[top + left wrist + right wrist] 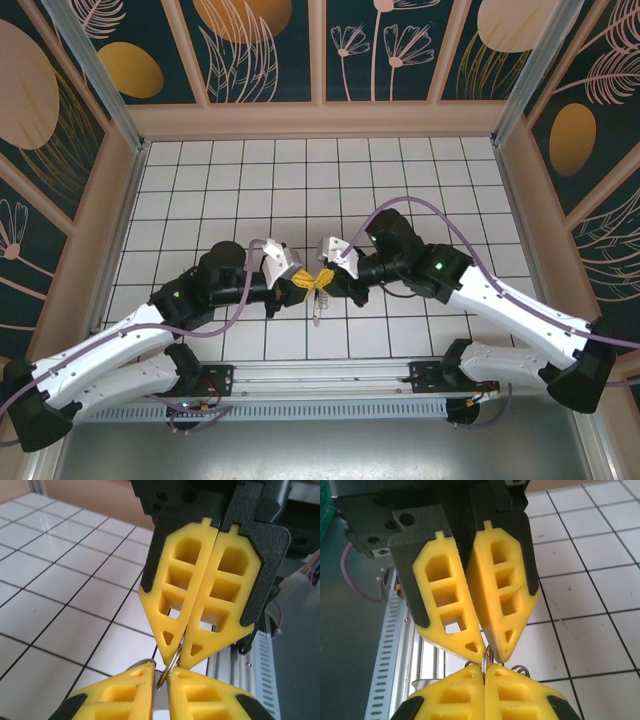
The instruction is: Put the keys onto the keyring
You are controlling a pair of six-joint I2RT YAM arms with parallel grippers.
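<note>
Overhead, the left hand [302, 282] and the right hand [328, 273] met tip to tip above the near middle of the bench [220, 180], both raised off the tiles. Just below their tips hung a pale sliver, which I judged to be the keyring [318, 306]; it was too small to make out its shape or any key on it. From the left wrist, the left hand's yellow fingers sat at the bottom edge, closed but for a narrow slot. A thin wire loop [170, 666] ran from that slot up into the right hand's tips, which were pressed together on it. So only the right hand pinched the bit of wire, held in the air clear of the bench. From the right wrist, the right hand's fingers were shut tight with the wire standing in their seam. The left hand above had its tips still parted around it. A second loop [520, 670] peeked out just beside the right hand's fingers. Whether the pinched wire belonged to the key or to the keyring could not be told. By my judgement the threading was under way but unfinished: the parts were together at the fingertips, yet nothing showed a key seated on the keyring, and the right hand had yet to let go.
</note>
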